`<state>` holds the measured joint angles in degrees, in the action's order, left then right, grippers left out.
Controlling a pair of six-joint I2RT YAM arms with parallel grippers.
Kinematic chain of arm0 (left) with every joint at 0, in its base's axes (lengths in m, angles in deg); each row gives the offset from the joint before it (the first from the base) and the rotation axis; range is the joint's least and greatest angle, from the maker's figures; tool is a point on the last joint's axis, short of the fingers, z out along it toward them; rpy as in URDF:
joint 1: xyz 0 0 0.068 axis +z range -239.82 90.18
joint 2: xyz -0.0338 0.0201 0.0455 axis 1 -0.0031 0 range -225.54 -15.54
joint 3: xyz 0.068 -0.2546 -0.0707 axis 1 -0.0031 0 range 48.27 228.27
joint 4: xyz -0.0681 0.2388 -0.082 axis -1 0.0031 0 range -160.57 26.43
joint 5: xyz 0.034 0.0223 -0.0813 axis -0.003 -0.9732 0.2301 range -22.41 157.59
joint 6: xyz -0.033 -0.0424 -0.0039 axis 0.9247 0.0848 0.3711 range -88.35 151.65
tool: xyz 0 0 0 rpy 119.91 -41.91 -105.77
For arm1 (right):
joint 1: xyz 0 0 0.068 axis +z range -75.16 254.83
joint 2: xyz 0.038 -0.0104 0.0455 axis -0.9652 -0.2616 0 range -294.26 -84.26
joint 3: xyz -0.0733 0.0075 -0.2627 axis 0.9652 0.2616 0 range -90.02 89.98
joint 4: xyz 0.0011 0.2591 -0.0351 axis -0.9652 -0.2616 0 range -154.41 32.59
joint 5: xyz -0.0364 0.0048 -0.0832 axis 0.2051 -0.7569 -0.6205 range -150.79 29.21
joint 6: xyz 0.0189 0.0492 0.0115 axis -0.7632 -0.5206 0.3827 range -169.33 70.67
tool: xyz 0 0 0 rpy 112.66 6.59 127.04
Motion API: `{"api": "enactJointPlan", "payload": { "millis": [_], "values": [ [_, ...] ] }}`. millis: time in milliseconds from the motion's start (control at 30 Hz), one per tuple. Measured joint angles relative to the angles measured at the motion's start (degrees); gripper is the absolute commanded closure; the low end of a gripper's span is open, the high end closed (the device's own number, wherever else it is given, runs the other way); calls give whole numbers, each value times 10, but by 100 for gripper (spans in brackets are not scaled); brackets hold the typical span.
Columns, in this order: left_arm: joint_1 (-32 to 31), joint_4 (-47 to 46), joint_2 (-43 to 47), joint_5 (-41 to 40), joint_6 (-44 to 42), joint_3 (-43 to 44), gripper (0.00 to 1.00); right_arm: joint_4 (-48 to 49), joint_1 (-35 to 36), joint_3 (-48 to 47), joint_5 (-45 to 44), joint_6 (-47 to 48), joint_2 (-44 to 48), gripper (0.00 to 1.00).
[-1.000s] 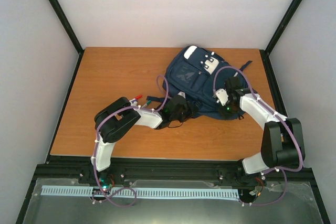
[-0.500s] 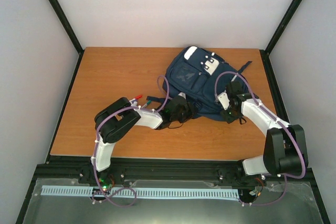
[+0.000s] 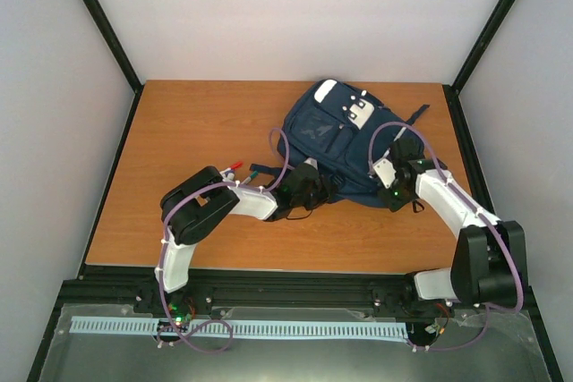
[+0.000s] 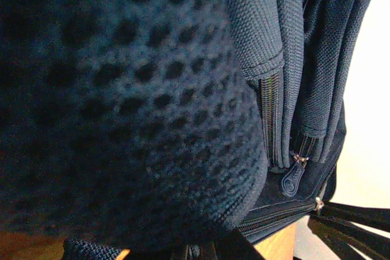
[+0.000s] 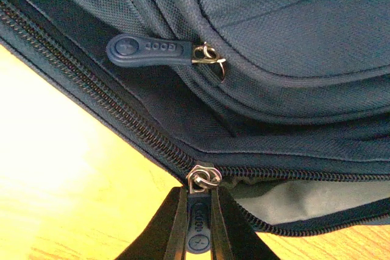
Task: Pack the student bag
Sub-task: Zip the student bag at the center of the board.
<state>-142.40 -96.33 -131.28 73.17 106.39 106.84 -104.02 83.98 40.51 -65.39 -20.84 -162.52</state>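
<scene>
Top external view: the student bag point(image 3: 336, 136) lies flat on the far right part of the wooden worktop point(image 3: 179, 131), with its white patches towards the back wall. The left arm point(image 3: 206, 207) reaches to the bag's near left edge and the right arm point(image 3: 448, 199) to its near right edge.

In the right wrist view, the right jaws are pinched tight on a dark blue zipper pull point(image 5: 198, 226), which stands upright between the two fingers. Its metal slider point(image 5: 203, 178) sits just above them on the lower zipper track. To the right of the slider the track gapes and shows pale grey lining point(image 5: 286, 202); to the left the teeth are meshed. A second pull tab point(image 5: 146, 50) lies flat on the upper seam, untouched.

The left wrist view is filled by blurred navy mesh padding point(image 4: 122, 101) pressed close to the lens, with zipper tracks to its right. The left jaws are closed, but what they pinch, if anything, cannot be told.
</scene>
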Motion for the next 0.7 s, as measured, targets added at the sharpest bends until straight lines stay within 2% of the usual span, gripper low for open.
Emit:
{"api": "enactJointPlan", "payload": {
  "millis": [167, 333, 600, 633, 700],
  "values": [
    [-5, 0, 0, 1, -3, 0, 99, -19, -22, 0, 17, 24, 21, 97],
    [-9, 0, 2, 2, -11, -3, 99, -17, -54, 19, 23, 59, 38, 89],
    [-9, 2, 3, 7, -19, -8, 99, 8, -67, 66, 33, 104, 63, 93],
    [-9, 2, 3, 8, -20, -8, 99, 11, -68, 68, 35, 108, 67, 89],
    [-9, 2, 3, 9, -23, -8, 99, 14, -69, 73, 37, 116, 77, 74]
  ]
}}
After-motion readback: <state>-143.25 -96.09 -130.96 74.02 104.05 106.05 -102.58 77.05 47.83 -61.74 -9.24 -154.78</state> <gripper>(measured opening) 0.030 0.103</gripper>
